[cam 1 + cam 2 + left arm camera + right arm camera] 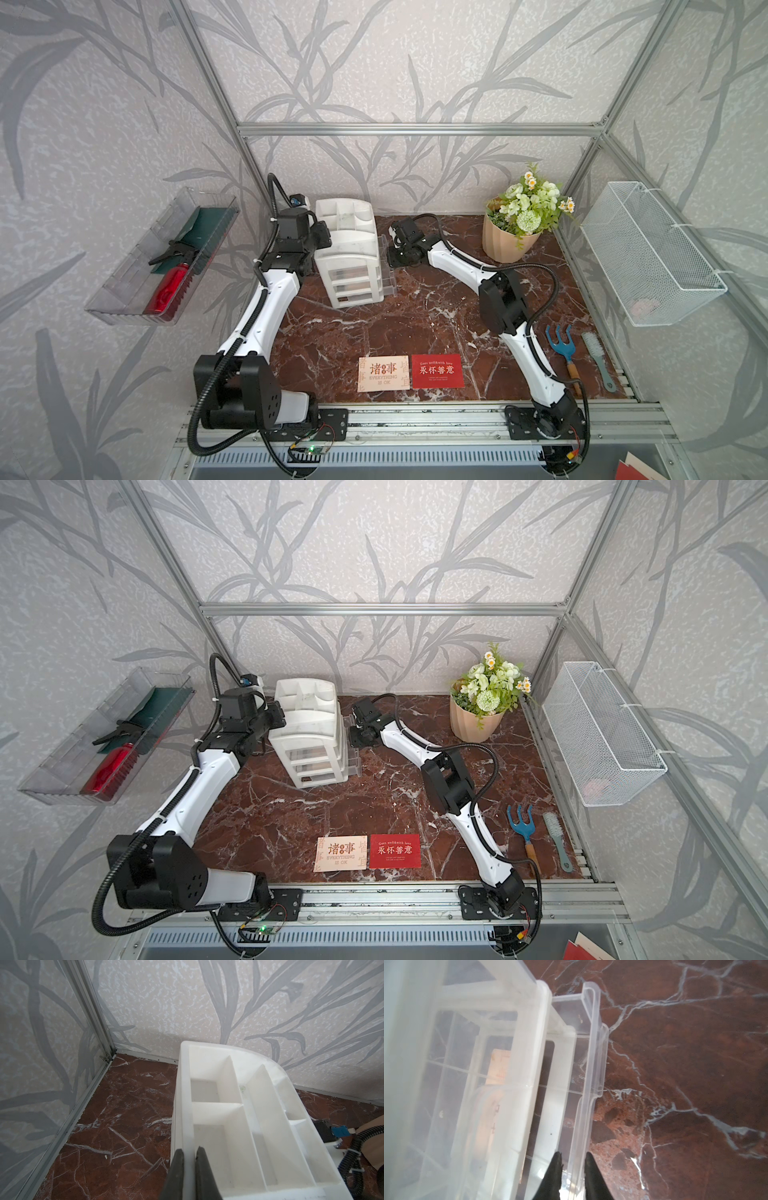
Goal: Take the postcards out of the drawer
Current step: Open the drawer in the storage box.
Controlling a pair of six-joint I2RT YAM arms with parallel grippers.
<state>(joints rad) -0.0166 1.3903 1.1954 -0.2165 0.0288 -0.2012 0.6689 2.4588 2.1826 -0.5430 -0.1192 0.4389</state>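
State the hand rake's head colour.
The hand rake's head is blue, clearest in a top view.

- The postcard (499,1068) inside the drawer (592,1059) is a peach blur behind cloudy plastic, and its print is unreadable.
- The right gripper (573,1156) is cut off by the picture's edge. Only the fingertips show, astride the drawer's front wall, and whether they grip it is unclear.
- The left gripper (189,1152) is likewise cropped, pinching the drawer unit (209,1059) rim.
- In both top views, red and pale sheets (631,469) beyond the bench (374,324) front right corner are cut off.
- A pink thing (642,308) in the wire basket (648,249) blurs behind the mesh.
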